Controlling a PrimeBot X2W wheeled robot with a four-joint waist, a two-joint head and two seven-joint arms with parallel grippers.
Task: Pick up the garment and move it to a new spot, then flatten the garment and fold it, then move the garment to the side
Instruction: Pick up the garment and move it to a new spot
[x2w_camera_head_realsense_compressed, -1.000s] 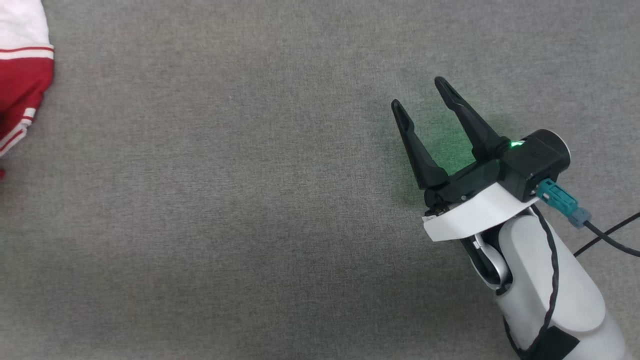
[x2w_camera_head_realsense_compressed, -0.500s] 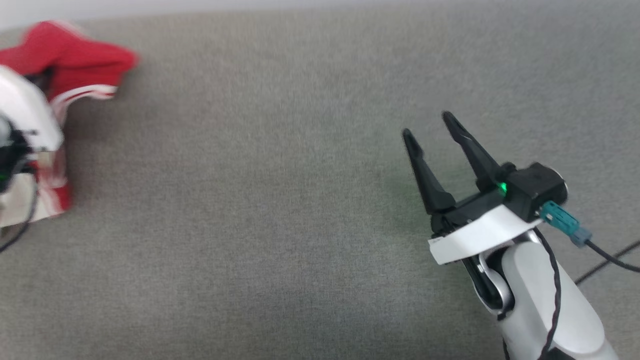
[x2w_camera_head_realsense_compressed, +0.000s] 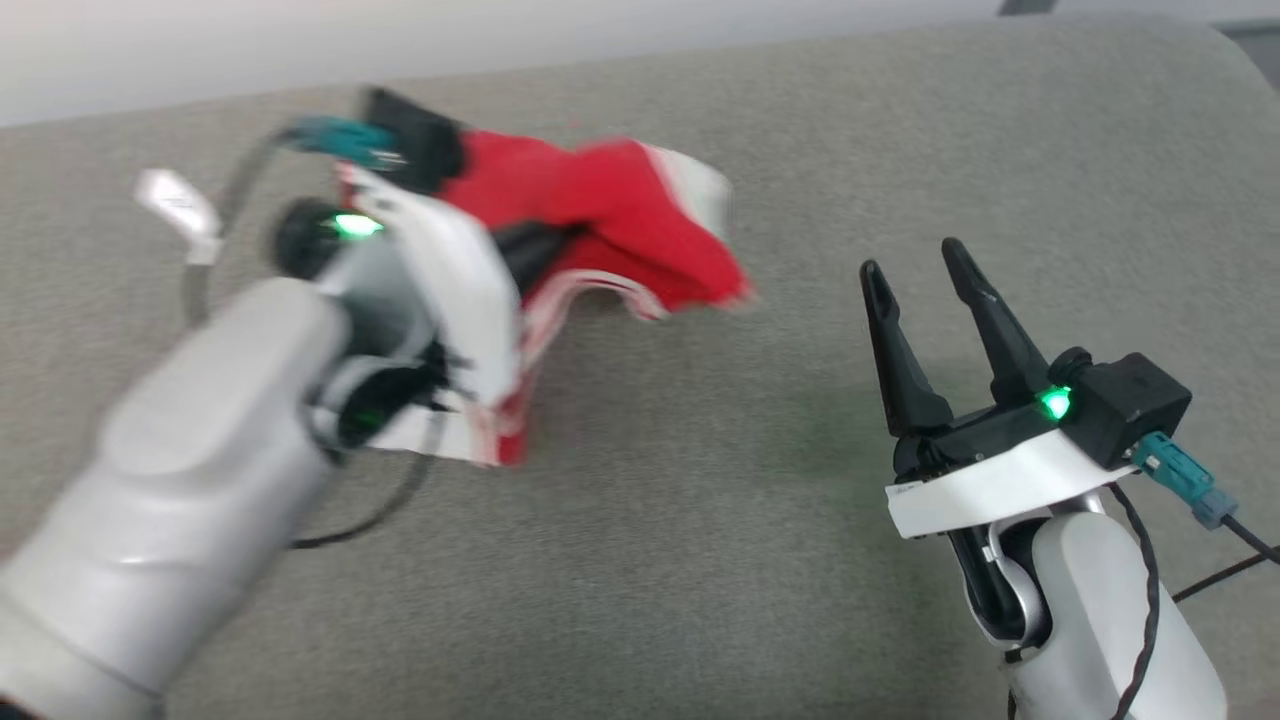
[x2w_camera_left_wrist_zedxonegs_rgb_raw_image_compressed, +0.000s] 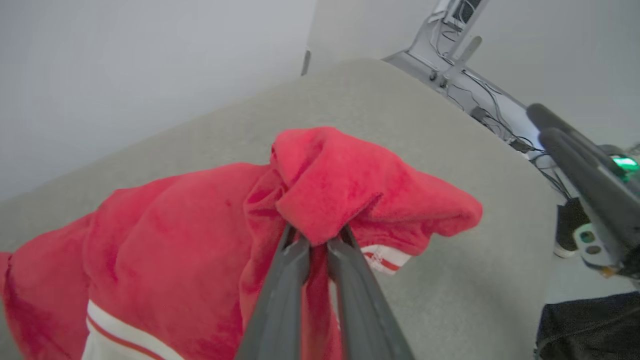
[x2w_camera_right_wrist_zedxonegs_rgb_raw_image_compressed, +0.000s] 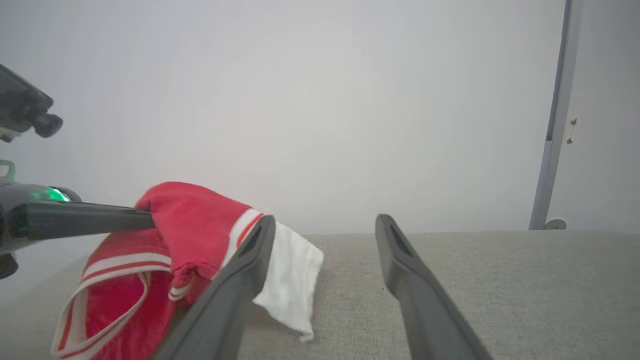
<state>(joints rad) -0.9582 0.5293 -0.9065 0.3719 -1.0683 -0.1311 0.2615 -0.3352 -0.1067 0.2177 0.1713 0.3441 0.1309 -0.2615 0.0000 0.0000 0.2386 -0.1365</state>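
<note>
Plainly, the hold is thin: the left gripper (x2w_camera_left_wrist_zedxonegs_rgb_raw_image_compressed: 318, 242) pinches only a small bunched fold of the red shorts (x2w_camera_head_realsense_compressed: 620, 220). The rest of the cloth hangs from it over the far left of the grey fabric-covered surface (x2w_camera_head_realsense_compressed: 700, 520). Whether the lower folds touch that surface I cannot tell. The head view is blurred around that arm, so I judge the carry to be fast. The fold could slip free, or a trailing hem could drag and leave the shorts crumpled. The two fingers are almost together, clamped on the fold. The right gripper (x2w_camera_head_realsense_compressed: 910, 257), near right and well apart from the shorts, is fully open and holds nothing.
</note>
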